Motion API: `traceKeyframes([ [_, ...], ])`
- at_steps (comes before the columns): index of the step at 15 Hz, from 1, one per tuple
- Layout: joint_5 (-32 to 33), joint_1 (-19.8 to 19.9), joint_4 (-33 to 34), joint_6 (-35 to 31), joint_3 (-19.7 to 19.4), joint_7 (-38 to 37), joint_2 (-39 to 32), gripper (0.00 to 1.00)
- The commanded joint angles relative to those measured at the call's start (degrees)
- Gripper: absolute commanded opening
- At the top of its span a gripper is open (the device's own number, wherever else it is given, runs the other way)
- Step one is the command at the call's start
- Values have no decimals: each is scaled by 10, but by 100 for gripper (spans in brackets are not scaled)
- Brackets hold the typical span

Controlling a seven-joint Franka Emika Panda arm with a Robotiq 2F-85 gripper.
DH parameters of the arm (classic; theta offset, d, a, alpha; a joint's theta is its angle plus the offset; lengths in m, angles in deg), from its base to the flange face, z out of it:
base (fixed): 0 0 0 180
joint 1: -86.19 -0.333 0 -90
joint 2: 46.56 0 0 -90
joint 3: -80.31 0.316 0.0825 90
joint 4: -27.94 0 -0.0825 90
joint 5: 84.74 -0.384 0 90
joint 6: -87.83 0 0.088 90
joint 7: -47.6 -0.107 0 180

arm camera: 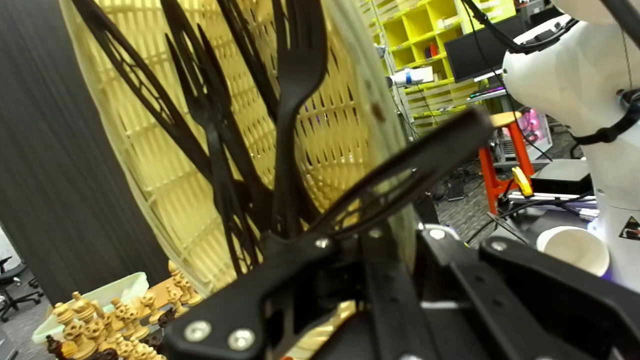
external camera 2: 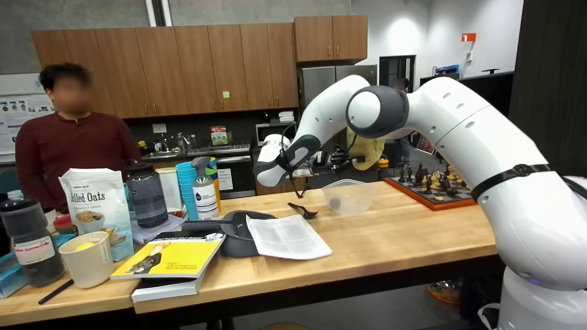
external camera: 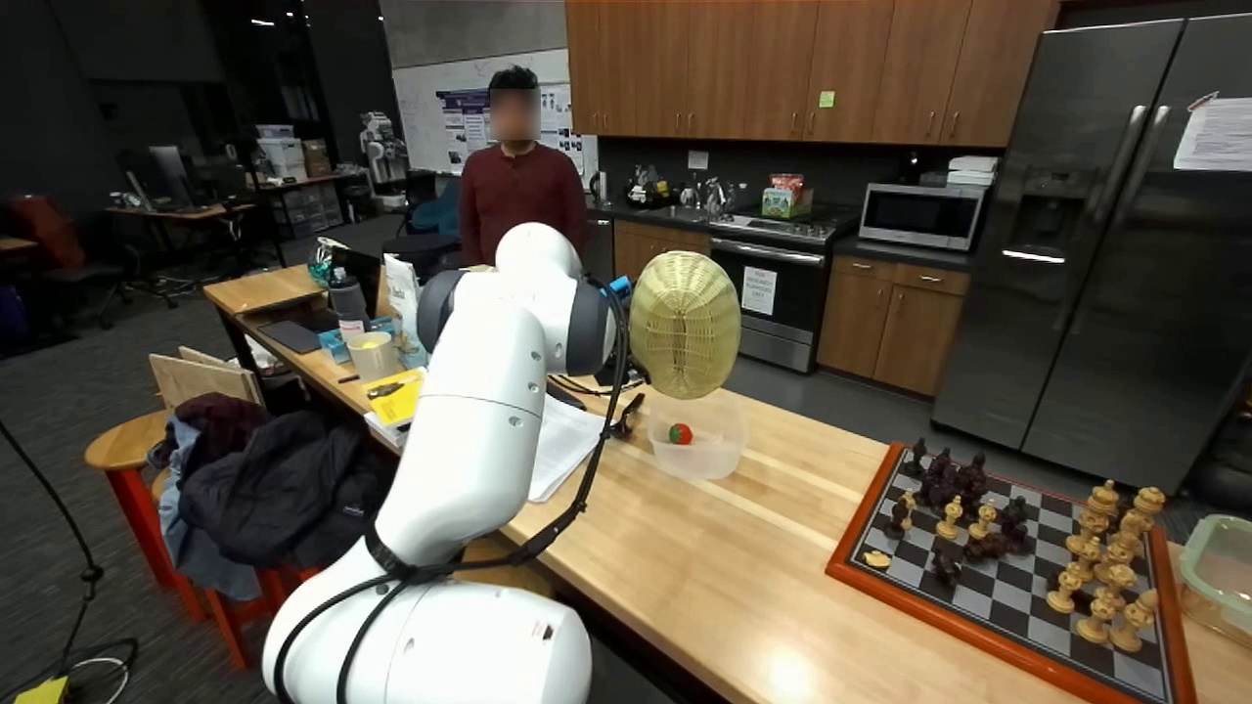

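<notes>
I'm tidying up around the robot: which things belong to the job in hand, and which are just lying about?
Job in hand:
basket, held by the end effector
cutlery, in the basket
perhaps container, near and lower, with the strawberry in it

Lying about:
chess set
oats bag
mug
spray bottle
book
papers
dark utensil, though it may go with the cutlery

We distinguish a straw-yellow basket in open weave, near-black forks and black jaws; we mark a chessboard chequered black and grey, edged orange-red, cream and dark-brown chessmen, a red strawberry capped green, and a honey-coloured table with paler stripes
</notes>
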Motion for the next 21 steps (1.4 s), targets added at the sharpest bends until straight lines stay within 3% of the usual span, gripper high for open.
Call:
traceKeyframes([
  [1,34,0,-12,14,13,13,-6,2],
  [10,74,-10,-6,8,39,47,8,2],
  [21,175,-17,35,72,-7,107,-31,2],
])
